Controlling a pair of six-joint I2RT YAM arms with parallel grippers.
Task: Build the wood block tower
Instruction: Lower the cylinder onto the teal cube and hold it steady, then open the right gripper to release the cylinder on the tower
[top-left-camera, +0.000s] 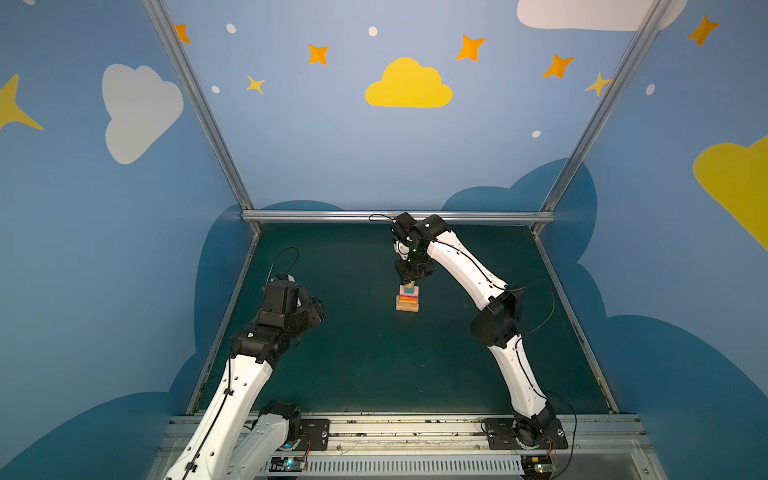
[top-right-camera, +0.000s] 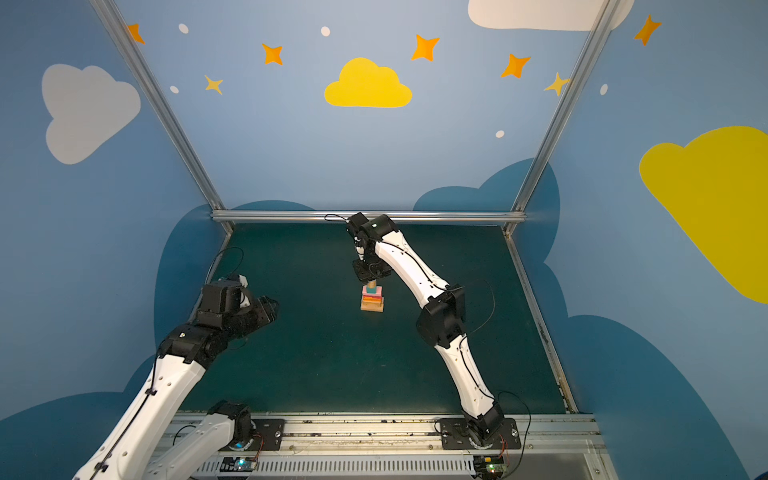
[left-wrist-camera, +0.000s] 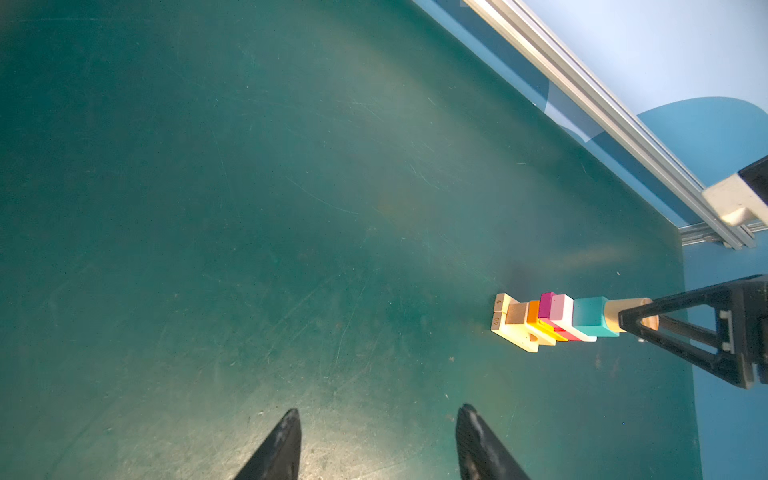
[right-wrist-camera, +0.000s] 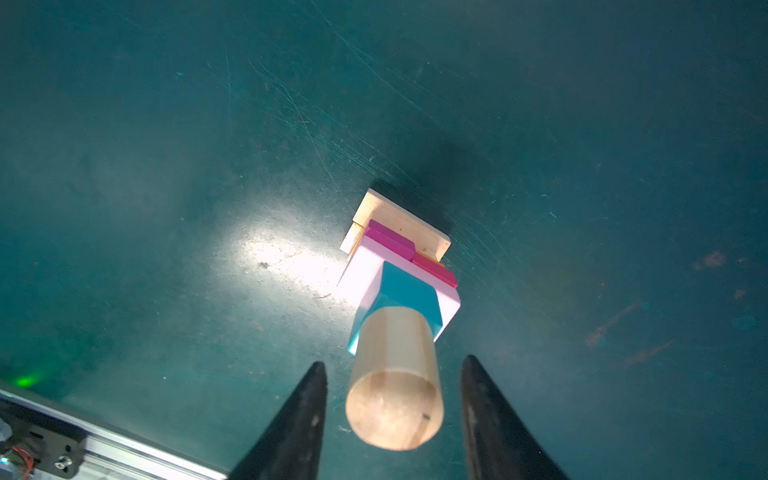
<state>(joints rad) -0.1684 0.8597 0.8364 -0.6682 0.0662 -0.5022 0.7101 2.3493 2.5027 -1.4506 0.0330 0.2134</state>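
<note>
The tower (top-left-camera: 407, 297) (top-right-camera: 372, 297) stands on the green mat, about midway between left and right and towards the back. Its wood blocks run from a wide tan base (right-wrist-camera: 403, 220) up through orange, magenta (right-wrist-camera: 390, 239) and red (right-wrist-camera: 434, 268) pieces, a pink oblong (right-wrist-camera: 361, 274) and a teal cube (right-wrist-camera: 409, 291) to a tan cylinder (right-wrist-camera: 395, 374). My right gripper (right-wrist-camera: 393, 360) (top-left-camera: 410, 283) hangs over the top, open, its fingers either side of the cylinder with a gap on each side. My left gripper (left-wrist-camera: 380, 409) (top-left-camera: 318, 309) is open and empty, off to the left of the tower.
An aluminium rail (top-left-camera: 399, 216) runs along the back of the mat, with slanted frame posts at both back corners. The arms' base rail (top-left-camera: 407, 432) lies along the front edge. Blue painted walls close in three sides.
</note>
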